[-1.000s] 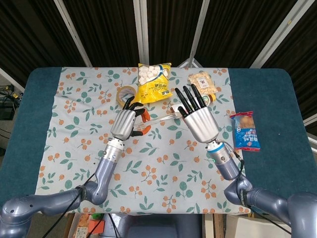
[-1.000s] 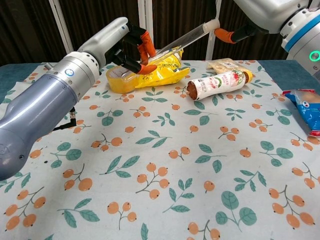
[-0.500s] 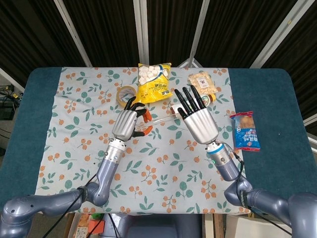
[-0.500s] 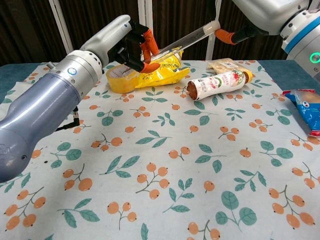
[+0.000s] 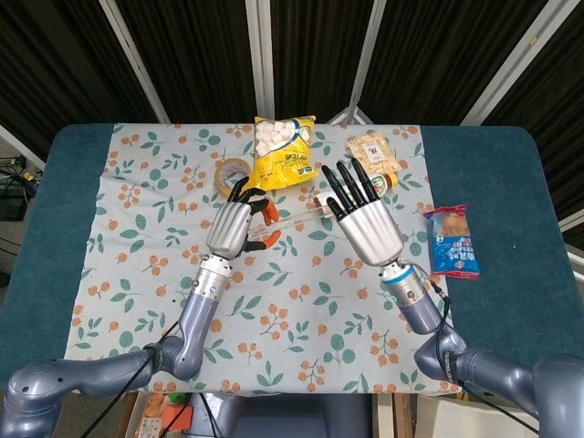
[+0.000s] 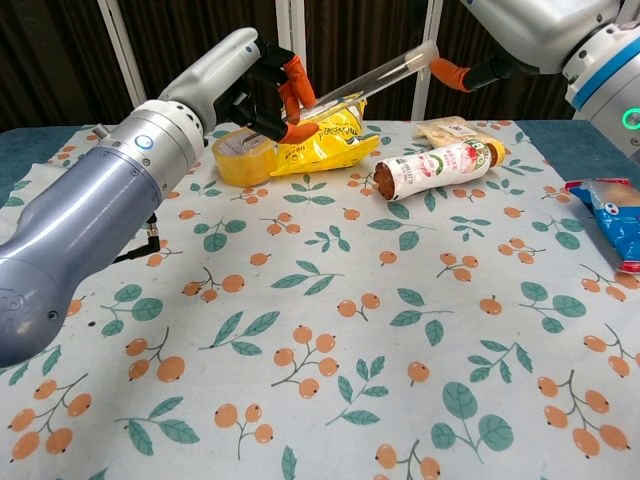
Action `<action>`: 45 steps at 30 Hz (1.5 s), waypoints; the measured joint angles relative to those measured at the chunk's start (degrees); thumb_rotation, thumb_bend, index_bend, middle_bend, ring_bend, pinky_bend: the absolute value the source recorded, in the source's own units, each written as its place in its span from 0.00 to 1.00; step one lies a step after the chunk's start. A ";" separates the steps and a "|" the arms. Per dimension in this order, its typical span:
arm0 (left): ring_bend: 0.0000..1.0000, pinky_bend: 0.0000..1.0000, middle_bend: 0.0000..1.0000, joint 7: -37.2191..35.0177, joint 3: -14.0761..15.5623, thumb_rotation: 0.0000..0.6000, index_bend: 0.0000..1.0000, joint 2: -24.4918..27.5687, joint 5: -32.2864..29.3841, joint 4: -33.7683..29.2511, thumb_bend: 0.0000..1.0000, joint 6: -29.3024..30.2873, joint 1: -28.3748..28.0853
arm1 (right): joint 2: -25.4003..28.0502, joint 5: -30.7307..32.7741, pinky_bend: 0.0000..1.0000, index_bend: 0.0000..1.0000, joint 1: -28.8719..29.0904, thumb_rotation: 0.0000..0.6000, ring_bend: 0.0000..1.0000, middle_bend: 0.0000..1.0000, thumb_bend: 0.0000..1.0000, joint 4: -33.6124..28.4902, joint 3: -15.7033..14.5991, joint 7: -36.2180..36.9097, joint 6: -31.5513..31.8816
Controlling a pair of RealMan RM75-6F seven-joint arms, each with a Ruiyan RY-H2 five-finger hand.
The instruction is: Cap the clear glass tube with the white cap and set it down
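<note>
— What lay out there, biggest first?

— A table (image 5: 511,182) with teal padding, draped in a leaf-and-orange-berry cloth (image 5: 274,301). At the far side sat a yellow snack bag (image 5: 283,151), a smaller packet of pale snacks (image 5: 374,151), and to the robot's right a blue-and-red wrapper (image 5: 450,239) on the bare teal. A white sausage-shaped pack (image 6: 438,168) lay near the small packet, and a roll of yellow tape (image 5: 231,172) sat just beside the yellow bag.

— And the hands?

— The left hand (image 5: 233,224) was raised above the cloth, its orange-tipped fingers (image 6: 292,85) clamped round the lower end of the clear glass tube (image 6: 365,78). The tube slanted upward toward the robot's right, held in the air well clear of the table.

— The right one?

— The right hand (image 5: 363,219) showed its back to the head camera, fingers stretched forward. In the chest view an orange fingertip (image 6: 446,71) sat just beside the tube's upper end, where the white cap (image 6: 428,49) was. Whether it gripped the cap or merely touched it, I could not tell.
</note>
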 measured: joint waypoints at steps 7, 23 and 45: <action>0.24 0.02 0.76 -0.66 -0.08 1.00 0.71 -0.30 0.49 0.49 0.67 0.70 0.07 | 0.24 0.26 0.00 0.00 -0.48 1.00 0.00 0.00 0.39 -0.14 -0.21 -0.54 -0.16; 0.24 0.01 0.76 -1.85 1.02 1.00 0.71 -0.27 1.35 0.83 0.67 1.35 1.14 | 0.92 1.27 0.00 0.00 -2.34 1.00 0.00 0.00 0.39 -0.28 -0.98 -0.74 -0.30; 0.25 0.07 0.76 -4.87 6.60 1.00 0.71 0.01 4.36 2.94 0.67 1.69 4.96 | 3.11 3.96 0.00 0.00 -4.16 1.00 0.00 0.00 0.40 0.83 0.04 -0.54 -0.89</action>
